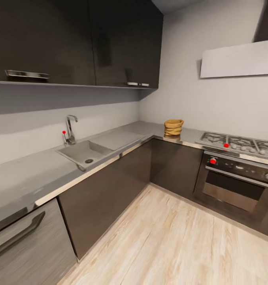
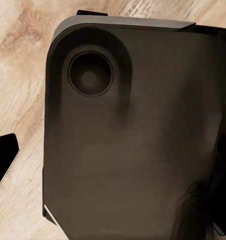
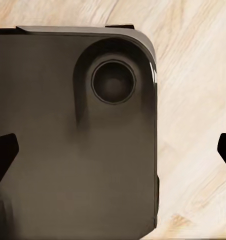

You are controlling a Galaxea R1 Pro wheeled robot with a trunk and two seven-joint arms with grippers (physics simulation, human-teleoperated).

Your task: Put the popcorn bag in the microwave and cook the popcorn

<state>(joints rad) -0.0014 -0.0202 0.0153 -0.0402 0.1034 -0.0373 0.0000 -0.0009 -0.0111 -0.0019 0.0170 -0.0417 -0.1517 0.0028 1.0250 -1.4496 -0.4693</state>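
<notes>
Popcorn bag (image 1: 173, 128), squat tan burlap sack, waits on grey steel countertop (image 1: 122, 138) beside the hob (image 1: 238, 143); roll closer squarely, fingers' state unreadable

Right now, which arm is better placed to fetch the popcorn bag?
Right, marginally: the popcorn bag stands on the countertop right of centre, near the hob. Both wrist cameras face the floor, so neither arm is near.

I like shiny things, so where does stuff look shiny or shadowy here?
Head view: the smooth grey steel countertop mirrors the squat tan burlap popcorn bag; shadow lies under the dark wall cabinets. Wrist views: a dark rounded robot base over pale wooden floor, soft, slightly blurry.
</notes>
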